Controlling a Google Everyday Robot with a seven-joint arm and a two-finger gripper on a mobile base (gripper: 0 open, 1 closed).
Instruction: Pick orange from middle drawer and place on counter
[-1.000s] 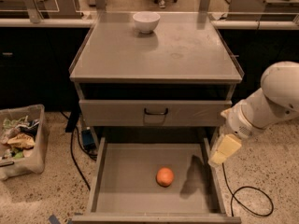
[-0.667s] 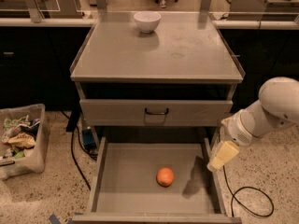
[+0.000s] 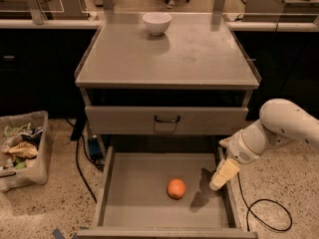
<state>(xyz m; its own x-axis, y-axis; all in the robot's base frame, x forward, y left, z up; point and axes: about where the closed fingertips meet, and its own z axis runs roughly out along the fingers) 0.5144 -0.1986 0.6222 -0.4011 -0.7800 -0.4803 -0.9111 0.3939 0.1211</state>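
Note:
The orange lies on the floor of the open middle drawer, a little right of its centre. My gripper hangs over the drawer's right side wall, to the right of the orange and apart from it, its pale tip pointing down. It casts a shadow on the drawer floor beside the fruit. The grey counter is the cabinet top above.
A white bowl stands at the back of the counter. A shut drawer with a black handle sits above the open one. A bin of rubbish stands on the floor at left. Cables lie on the floor at right.
My arm and gripper have sunk slightly lower and moved a little left along the drawer's right side. The orange has not moved.

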